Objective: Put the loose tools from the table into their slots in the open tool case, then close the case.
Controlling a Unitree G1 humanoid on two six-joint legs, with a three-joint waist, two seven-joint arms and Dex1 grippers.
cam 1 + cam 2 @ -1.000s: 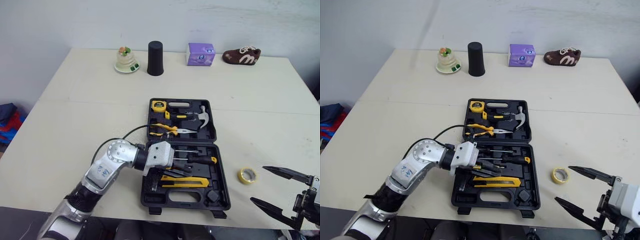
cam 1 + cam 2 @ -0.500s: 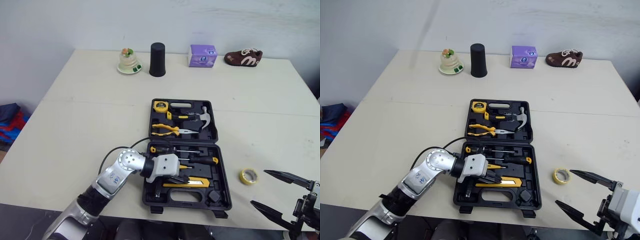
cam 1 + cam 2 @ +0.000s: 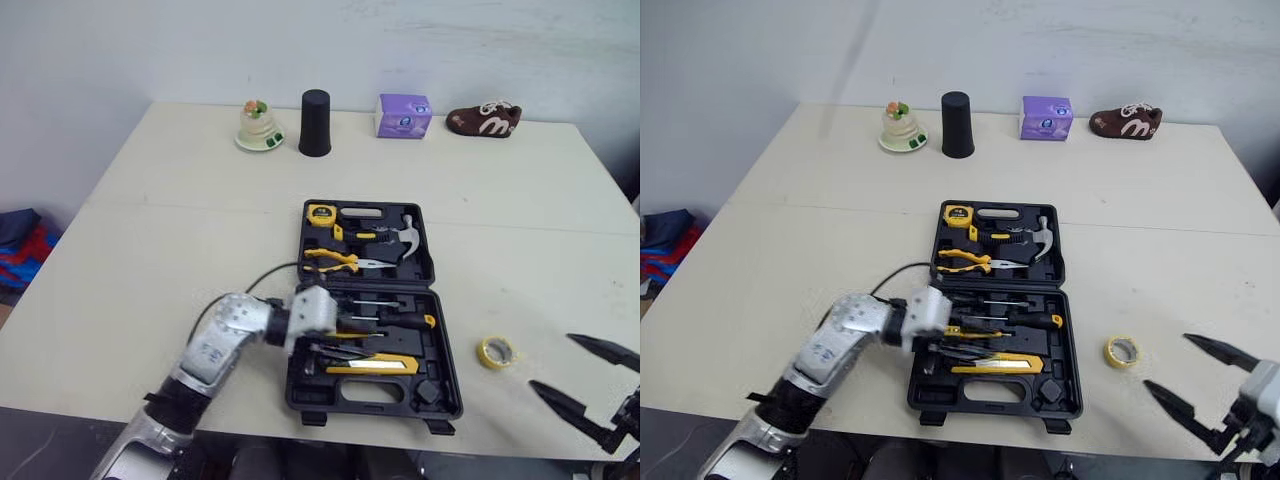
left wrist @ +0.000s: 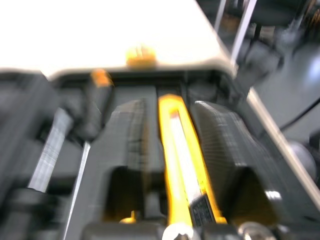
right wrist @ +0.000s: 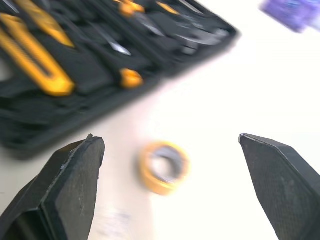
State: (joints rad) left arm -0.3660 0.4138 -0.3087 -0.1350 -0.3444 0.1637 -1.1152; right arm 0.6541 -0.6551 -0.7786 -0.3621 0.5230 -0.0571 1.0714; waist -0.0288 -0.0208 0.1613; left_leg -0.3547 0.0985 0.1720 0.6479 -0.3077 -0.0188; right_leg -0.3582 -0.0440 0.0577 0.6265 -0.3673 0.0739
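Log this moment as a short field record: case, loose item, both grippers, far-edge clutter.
case: tool case open on the table, tools in both halves
loose item: yellow tape roll on the table, right of the case
left gripper: down in the case's near half, at the yellow utility knife
right gripper: open, right of the tape roll, not touching it
far edge: black cup, purple tissue pack, brown shoe

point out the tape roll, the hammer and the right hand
tape roll (image 5: 146, 172): right wrist view, on its yellow band
hammer (image 3: 408, 232): left eye view, on its metal head
right hand (image 3: 551, 361): left eye view, midway between its open fingertips
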